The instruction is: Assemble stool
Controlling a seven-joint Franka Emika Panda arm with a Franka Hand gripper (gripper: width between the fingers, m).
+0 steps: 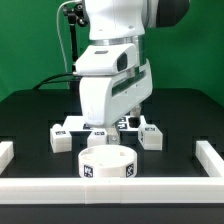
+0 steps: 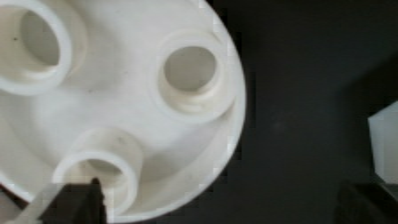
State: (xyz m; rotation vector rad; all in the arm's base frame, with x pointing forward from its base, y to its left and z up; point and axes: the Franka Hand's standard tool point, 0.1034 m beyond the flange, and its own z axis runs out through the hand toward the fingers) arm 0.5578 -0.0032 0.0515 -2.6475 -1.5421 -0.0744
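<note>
In the exterior view, the round stool seat (image 1: 107, 164) lies on the black table (image 1: 30, 112), just behind the front border rail (image 1: 110, 190). One blocky leg (image 1: 62, 139) stands at the exterior view's left and a second leg (image 1: 151, 135) at its right, with the arm (image 1: 112, 80) low between them.

In the wrist view, the seat's (image 2: 125, 110) three round sockets face up. The gripper (image 2: 75, 198) shows only as dark finger ends at one socket (image 2: 107, 158), but the claw stands wide open.
</note>
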